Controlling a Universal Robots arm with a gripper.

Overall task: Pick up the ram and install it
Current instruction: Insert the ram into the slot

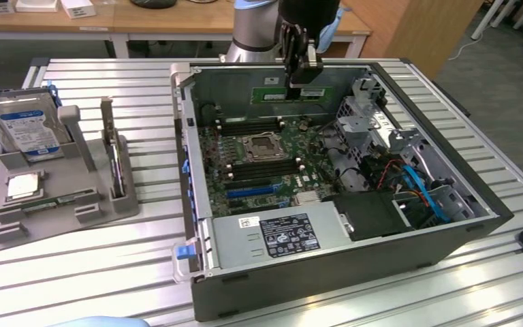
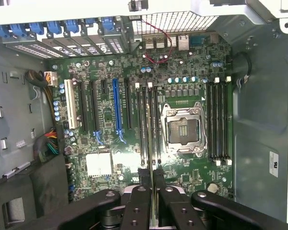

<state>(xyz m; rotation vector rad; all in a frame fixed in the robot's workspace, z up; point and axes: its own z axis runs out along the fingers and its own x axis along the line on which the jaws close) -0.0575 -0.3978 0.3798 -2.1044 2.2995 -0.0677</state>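
The ram (image 1: 291,94) is up in the air, clamped between the two fingers of the gripper (image 1: 299,79), which grip it near the middle of its upper edge. The green stick hangs with its long side level, above the open computer case (image 1: 334,272) and clear of the motherboard (image 1: 261,160) below it. From the exterior view it shows against the case's far inner wall.

Looking down from the wrist, the ram (image 2: 152,201) is seen edge-on as a thin dark strip pinched between the gripper's (image 2: 152,173) black fingers. It runs the same way as the long memory slots (image 2: 149,124) just beside the CPU socket (image 2: 185,129). A second bank of slots (image 2: 218,120) lies on the socket's other side.

The arm (image 1: 252,30) comes down from behind the case. Inside the case, a grey power supply (image 1: 280,235) sits at the near end.

On the slatted table (image 1: 107,272), toward the exterior view's left and well apart from the case, stands a grey holder (image 1: 62,211). A hard drive (image 1: 27,129) stands upright in it, and a small square CPU chip (image 1: 24,185) lies near it.
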